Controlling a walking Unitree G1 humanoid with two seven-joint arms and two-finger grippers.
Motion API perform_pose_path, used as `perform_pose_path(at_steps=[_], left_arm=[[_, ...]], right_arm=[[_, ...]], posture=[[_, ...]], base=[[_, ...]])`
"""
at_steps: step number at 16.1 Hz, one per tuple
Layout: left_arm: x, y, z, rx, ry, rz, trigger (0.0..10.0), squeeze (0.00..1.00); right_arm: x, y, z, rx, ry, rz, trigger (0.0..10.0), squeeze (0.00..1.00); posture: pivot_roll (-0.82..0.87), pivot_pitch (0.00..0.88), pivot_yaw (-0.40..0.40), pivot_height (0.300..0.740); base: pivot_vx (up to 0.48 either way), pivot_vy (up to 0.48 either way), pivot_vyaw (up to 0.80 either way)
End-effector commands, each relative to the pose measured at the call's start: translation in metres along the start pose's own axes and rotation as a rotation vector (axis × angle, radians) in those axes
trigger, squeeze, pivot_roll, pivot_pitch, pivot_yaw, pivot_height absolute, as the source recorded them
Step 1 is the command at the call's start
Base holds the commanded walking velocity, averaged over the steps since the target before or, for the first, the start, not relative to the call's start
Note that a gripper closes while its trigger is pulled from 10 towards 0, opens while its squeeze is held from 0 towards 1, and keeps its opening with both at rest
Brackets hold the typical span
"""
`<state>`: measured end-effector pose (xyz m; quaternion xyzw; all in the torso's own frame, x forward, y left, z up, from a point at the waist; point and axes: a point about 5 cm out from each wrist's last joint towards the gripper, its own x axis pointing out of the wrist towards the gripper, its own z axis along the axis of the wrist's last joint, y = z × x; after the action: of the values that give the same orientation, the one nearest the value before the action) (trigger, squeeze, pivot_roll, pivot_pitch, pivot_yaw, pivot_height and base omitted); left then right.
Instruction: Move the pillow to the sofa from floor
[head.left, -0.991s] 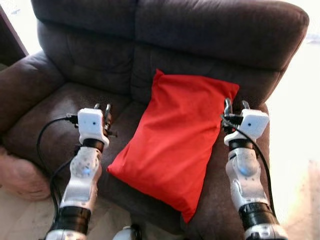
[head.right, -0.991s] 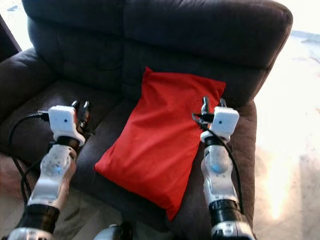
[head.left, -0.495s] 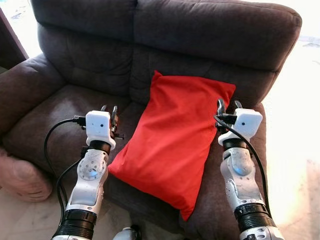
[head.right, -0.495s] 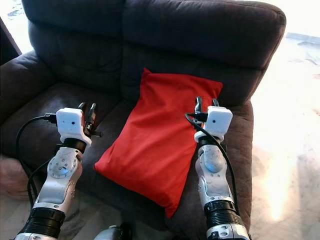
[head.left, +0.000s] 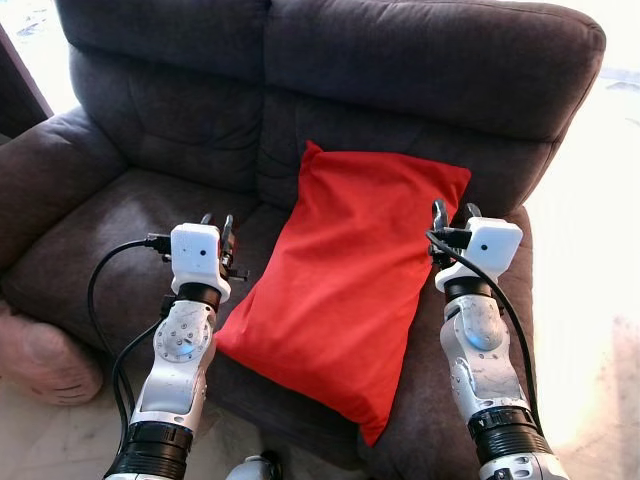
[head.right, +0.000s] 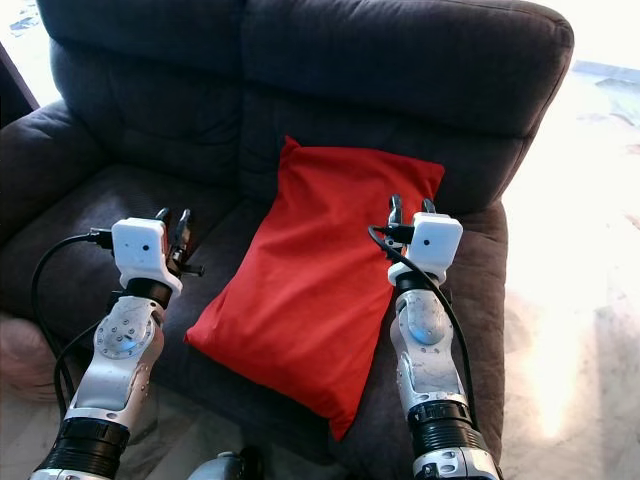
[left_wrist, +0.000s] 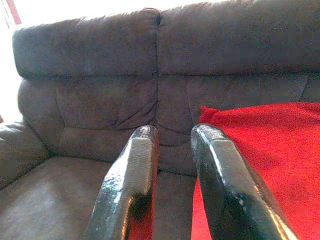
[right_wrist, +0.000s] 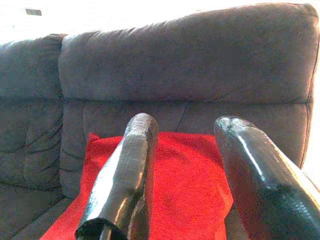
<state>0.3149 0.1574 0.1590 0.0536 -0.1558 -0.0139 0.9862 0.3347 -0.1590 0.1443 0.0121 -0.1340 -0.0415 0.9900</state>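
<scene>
While pillow (head.left: 350, 290) lies on sofa (head.left: 400, 70), left wrist view shows parted jaws.

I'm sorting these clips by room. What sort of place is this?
Most likely a home living room: a dark brown sofa with a red pillow lying on its seat, and a pale, sunlit hard floor beside it.

The right hand (right_wrist: 185, 170) has its two black fingers (right_wrist: 122, 175) spread apart with nothing between them. Beyond them a red pillow (right_wrist: 180, 185) leans against the dark sofa (right_wrist: 190, 65) backrest.
</scene>
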Motion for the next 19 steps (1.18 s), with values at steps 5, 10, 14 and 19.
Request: perform_pose_path(at_steps=[5,10,14,19], left_arm=[[-0.015,0.011,-0.029,-0.007,0.126,0.056,10.0,0.0],[-0.057,0.019,-0.1,0.015,0.44,0.076,10.0,0.0],[-0.104,0.025,-0.143,-0.002,0.69,0.111,10.0,0.0],[-0.127,0.024,-0.16,0.009,0.797,0.103,10.0,0.0]], right_arm=[[-0.015,-0.009,-0.033,-0.041,0.147,0.032,10.0,0.0],[-0.069,-0.033,-0.11,-0.09,0.548,0.029,10.0,0.0],[-0.109,-0.047,-0.139,-0.082,0.74,0.021,10.0,0.0],[-0.139,-0.048,-0.154,-0.084,0.86,0.018,10.0,0.0]], posture=[[0.17,0.151,-0.008,0.74],[0.16,0.147,-0.009,0.74],[0.16,0.14,-0.011,0.74],[0.15,0.126,-0.013,0.74]], base=[[0.0,0.0,0.0],[0.0,0.0,0.0],[0.0,0.063,0.0],[0.0,0.31,0.0]])
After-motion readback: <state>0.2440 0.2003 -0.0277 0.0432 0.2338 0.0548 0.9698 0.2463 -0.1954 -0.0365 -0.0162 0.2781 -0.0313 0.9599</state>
